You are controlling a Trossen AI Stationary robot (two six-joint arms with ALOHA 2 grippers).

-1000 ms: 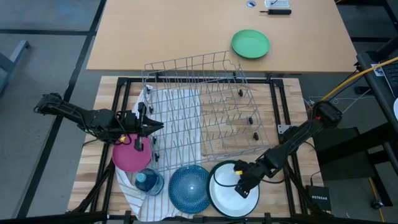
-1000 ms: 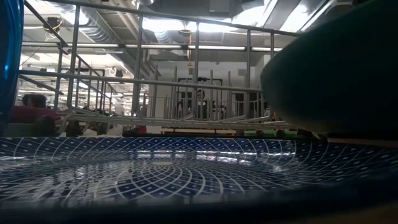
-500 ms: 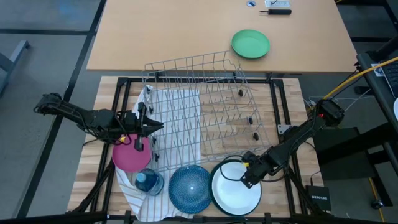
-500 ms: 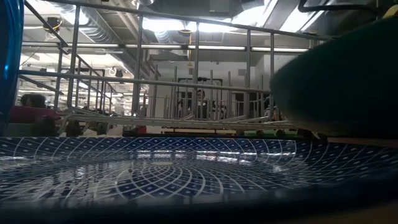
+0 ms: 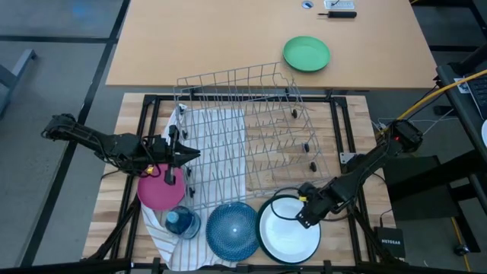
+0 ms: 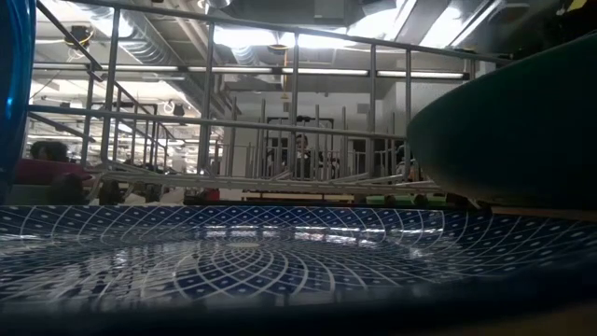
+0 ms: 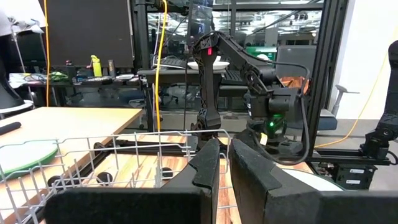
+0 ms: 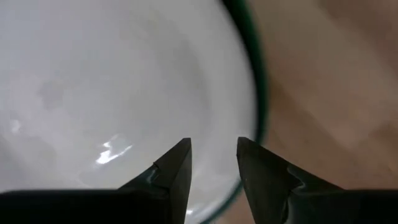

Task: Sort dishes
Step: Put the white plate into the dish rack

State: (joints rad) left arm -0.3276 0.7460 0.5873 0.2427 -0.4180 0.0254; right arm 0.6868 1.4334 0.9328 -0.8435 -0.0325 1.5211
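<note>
Step in hand: picking up the white plate, which lies at the table's near edge, right of the blue plate. The right gripper hovers over its rim, fingers apart, holding nothing. Next: lower, straddle the rim, close. The left gripper waits, nearly closed and empty, by the rack.

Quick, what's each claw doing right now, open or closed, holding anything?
Left claw: closed, nothing seen in it, above the magenta plate.
Right claw: open, empty, over the rim of the white plate.
</note>
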